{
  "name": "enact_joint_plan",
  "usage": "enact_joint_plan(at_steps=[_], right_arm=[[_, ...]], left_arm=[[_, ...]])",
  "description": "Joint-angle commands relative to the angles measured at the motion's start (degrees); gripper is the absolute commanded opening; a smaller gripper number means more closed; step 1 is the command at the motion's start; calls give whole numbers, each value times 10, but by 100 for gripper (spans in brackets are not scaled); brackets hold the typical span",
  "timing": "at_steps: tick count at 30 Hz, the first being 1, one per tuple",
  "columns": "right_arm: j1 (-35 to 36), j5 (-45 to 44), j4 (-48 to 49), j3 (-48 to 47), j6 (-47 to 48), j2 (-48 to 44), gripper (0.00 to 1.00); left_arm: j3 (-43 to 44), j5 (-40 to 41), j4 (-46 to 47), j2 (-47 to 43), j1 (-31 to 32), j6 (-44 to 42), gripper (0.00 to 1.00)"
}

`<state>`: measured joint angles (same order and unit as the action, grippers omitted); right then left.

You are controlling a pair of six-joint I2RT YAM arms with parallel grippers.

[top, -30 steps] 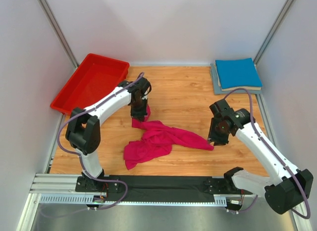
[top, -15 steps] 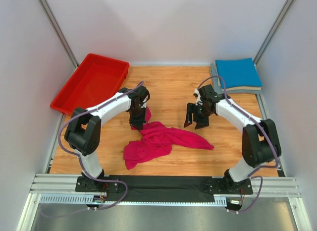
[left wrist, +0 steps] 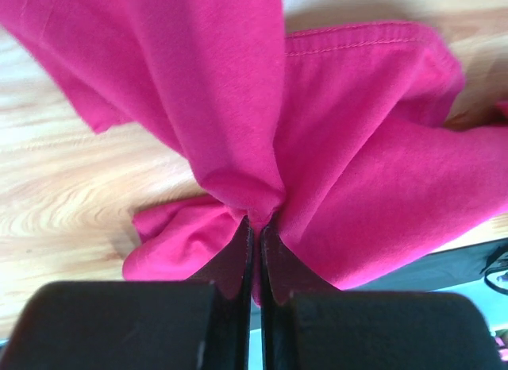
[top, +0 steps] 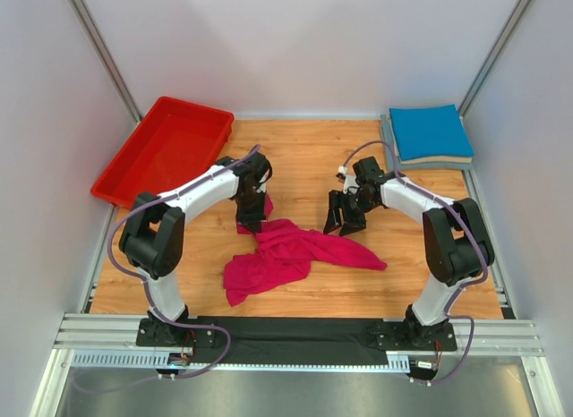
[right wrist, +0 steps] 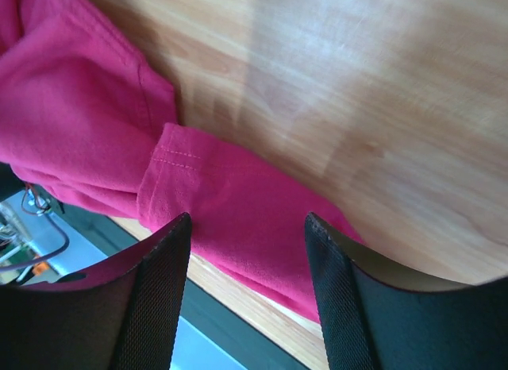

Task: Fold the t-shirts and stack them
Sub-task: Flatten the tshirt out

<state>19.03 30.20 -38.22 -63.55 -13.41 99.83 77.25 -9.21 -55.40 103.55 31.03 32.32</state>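
A crumpled magenta-pink t-shirt (top: 286,250) lies in the middle of the wooden table. My left gripper (top: 252,222) is shut on the shirt's upper left corner, and in the left wrist view the pink cloth (left wrist: 341,148) bunches out from between the closed jaws of that gripper (left wrist: 255,227). My right gripper (top: 345,223) hovers open just above the shirt's right sleeve part; the right wrist view shows the hemmed pink fabric (right wrist: 238,203) below this gripper (right wrist: 248,227), with nothing between the fingers. A folded bright blue t-shirt (top: 430,131) tops a stack with a grey one (top: 389,140) at the back right.
A red plastic bin (top: 166,148) stands at the back left. White walls and metal posts close in the table on three sides. A black strip (top: 295,327) and aluminium rail run along the near edge by the arm bases.
My right arm has swung from the shirt's right tip, in and toward the centre, with its jaws now open above the cloth. The left gripper has shifted slightly toward the front, still holding the shirt.
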Motion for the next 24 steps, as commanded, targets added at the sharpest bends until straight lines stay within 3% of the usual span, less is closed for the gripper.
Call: enact_joint_plan(at_steps=[1,5,8,9,12,19,24], right_arm=[[5,42,38,19,-18,-10,60],[12,31,41,33,-28,-10,49],[12,19,41,39,-36,-23,16],[13,2,37,36,-37,-27,0],[13,-55,-7,-11,-33,-49,0],[13,-220,-152,-162,-25,-132,0],[15,-276,-210,-189,-61,-225,0]], left_arm=[[31,-12,7,17,0,11,0],[33,-12,8,22,0,9,0],[29,-12,9,21,0,11,0],[30,-12,9,21,0,11,0],[49,-7,2,23,0,16,0],[185,47,-66,10,-1,40,0],[166,73,-82,-29,0,52,0]])
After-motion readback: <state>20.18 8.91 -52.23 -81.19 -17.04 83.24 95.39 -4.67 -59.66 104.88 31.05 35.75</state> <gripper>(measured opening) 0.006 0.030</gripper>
